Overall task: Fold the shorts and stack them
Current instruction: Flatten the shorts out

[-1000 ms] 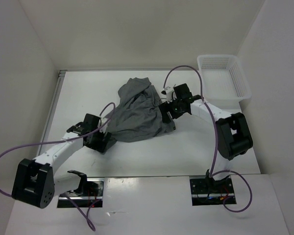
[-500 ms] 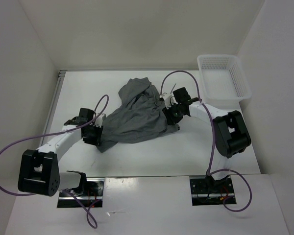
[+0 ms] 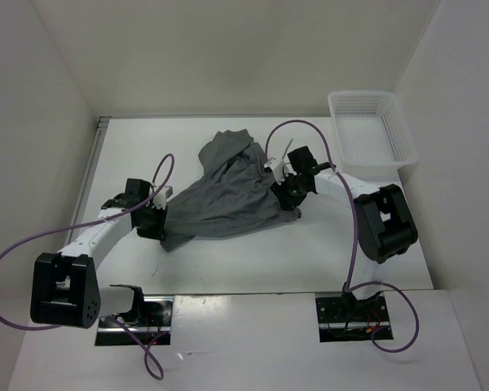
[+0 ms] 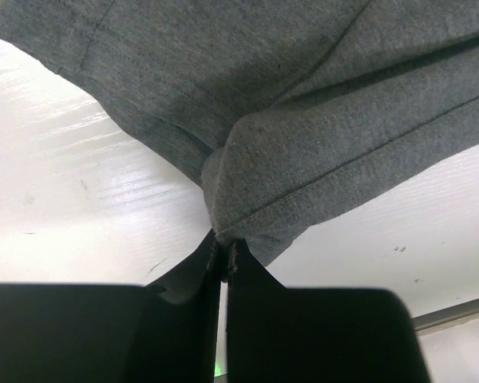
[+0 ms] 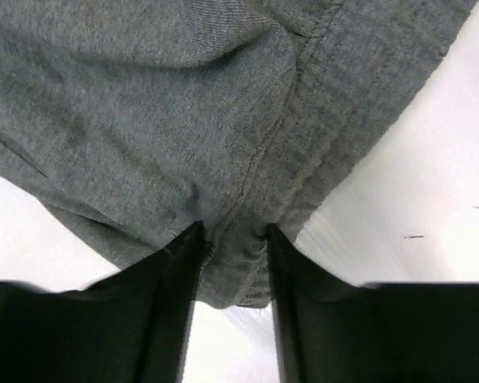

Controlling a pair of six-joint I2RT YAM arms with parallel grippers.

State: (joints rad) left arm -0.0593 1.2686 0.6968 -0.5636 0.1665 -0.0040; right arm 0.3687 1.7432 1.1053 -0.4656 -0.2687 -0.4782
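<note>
The grey shorts (image 3: 228, 195) lie crumpled on the white table, pulled out between both arms, with a bunched part toward the back. My left gripper (image 3: 161, 224) is at their lower left corner. In the left wrist view it (image 4: 225, 243) is shut on a hemmed corner of the shorts (image 4: 303, 120). My right gripper (image 3: 287, 199) is at the right edge. The right wrist view shows a thick seamed fold of the shorts (image 5: 184, 104) lying loose between the part-open fingers of my right gripper (image 5: 233, 239).
A white mesh basket (image 3: 367, 95) stands at the table's back right corner. White walls close in the table (image 3: 228, 261) on the left, back and right. Purple cables loop from both arms.
The left gripper closed onto the shorts, and the right one partly closed. The left arm barely moved, and the cloth lies about as before between the two grippers.
</note>
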